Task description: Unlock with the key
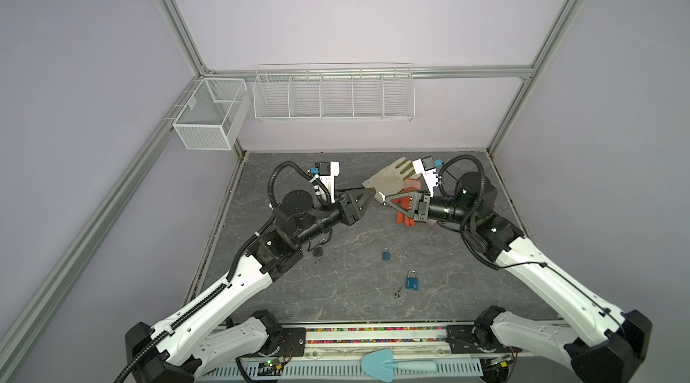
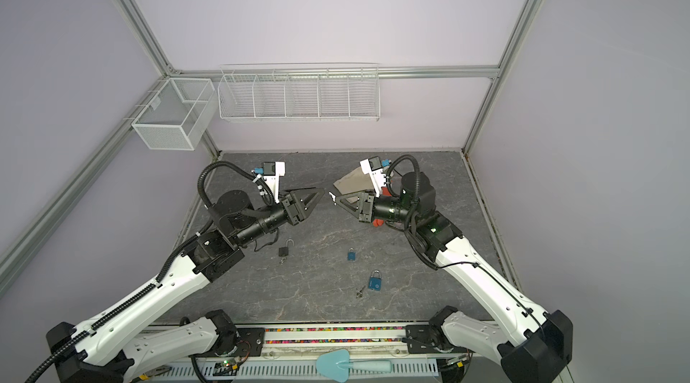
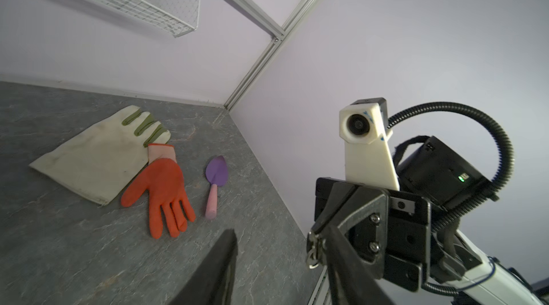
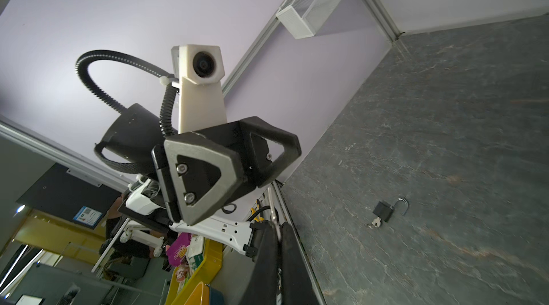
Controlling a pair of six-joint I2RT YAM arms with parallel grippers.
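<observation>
Right gripper point(image 2: 337, 201) first: I have it squeezed tight on the little key point(image 2: 331, 196), up in the air over the table point(image 1: 347, 235). A bit of the key pokes out past the tips, so it can go into a lock. My left gripper point(image 2: 320, 192) has its jaws apart, just beside the key, and holds nothing. I think the two meet tip to tip to set the key straight. Down on the table lie the small blue padlock point(image 1: 386, 254) and the big blue padlock point(image 1: 412, 282), both closed. The black padlock point(image 2: 284, 250) is open.
</observation>
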